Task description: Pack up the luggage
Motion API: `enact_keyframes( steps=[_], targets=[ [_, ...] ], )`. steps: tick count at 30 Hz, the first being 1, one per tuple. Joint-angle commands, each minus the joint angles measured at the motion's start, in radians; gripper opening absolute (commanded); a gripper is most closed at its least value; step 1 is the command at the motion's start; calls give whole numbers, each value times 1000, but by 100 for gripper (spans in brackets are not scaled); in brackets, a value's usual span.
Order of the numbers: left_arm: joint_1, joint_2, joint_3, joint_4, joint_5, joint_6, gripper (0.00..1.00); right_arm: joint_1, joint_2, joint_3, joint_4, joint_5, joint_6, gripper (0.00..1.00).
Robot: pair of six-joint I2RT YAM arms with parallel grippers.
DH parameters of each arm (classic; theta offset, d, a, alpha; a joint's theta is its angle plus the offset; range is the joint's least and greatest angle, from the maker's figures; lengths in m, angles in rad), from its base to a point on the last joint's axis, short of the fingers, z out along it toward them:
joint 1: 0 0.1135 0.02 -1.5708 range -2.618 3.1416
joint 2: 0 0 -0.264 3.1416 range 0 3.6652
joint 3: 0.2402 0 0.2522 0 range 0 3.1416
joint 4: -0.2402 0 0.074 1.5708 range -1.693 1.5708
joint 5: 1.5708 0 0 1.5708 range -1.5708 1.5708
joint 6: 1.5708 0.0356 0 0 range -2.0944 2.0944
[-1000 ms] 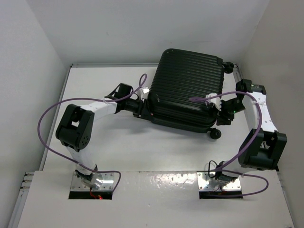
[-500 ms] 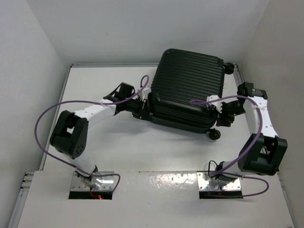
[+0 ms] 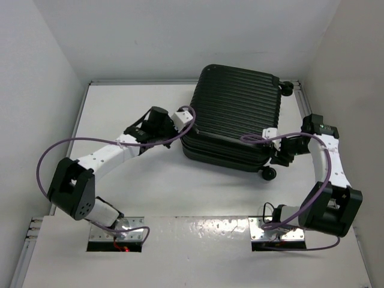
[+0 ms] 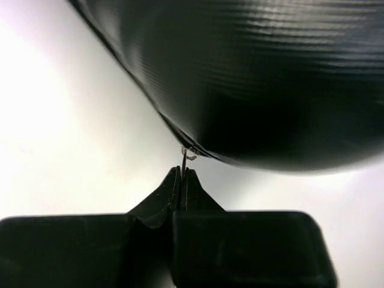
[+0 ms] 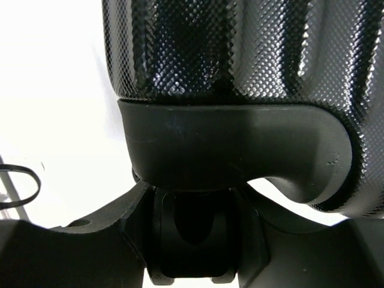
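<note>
**Top view:** The luggage (image 3: 234,117), a closed black ribbed hard-shell suitcase, lies flat and skewed at the far right of the desk (image 3: 132,180). The left hand (image 3: 180,121) is at its left edge. The right hand (image 3: 283,151) is at its near-right corner.

**Left wrist:** The fingers are pressed together, pinching a thin metal zipper pull (image 4: 188,154) at the shell's seam. The step appears to be zipping. The pull should track the seam with a light draw, or the tab may slip free.

**Right wrist:** The hand is clamped on a caster wheel (image 5: 193,240) beneath its housing, and should brace the case. The shell is glossy and diamond-textured.
</note>
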Motion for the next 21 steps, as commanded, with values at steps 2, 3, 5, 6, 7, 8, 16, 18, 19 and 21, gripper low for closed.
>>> enact_keyframes(
  steps=[2, 3, 5, 6, 7, 8, 16, 18, 19, 21],
  targets=[
    [45, 3, -83, 400, -405, 182, 0, -51, 42, -97, -42, 229, -36, 13],
    [57, 17, -101, 447, -405, 192, 0, -52, 36, -97, -45, 232, -44, 13],
    [94, 31, -136, 575, -405, 192, 0, -71, 36, -99, -50, 232, -53, 12],
    [104, 47, -149, 626, -379, 183, 0, -74, 31, -106, -48, 246, -61, 12],
    [126, 56, -172, 684, -341, 172, 0, -83, 30, -114, -51, 248, -73, 12],
    [143, 85, -172, 785, -292, 161, 0, -85, 30, -125, -50, 252, -84, 12],
    [210, 389, 94, 1009, -74, -76, 0, -92, 27, -136, -47, 275, -123, 12],
    [210, 443, 144, 1057, -65, -86, 0, -92, 27, -139, -48, 283, -130, 12],
    [210, 467, 167, 1070, -65, -86, 0, -97, 24, -140, -48, 285, -137, 12],
    [210, 524, 242, 1070, -65, -95, 0, -97, 24, -137, -51, 288, -136, 15]
  ],
)
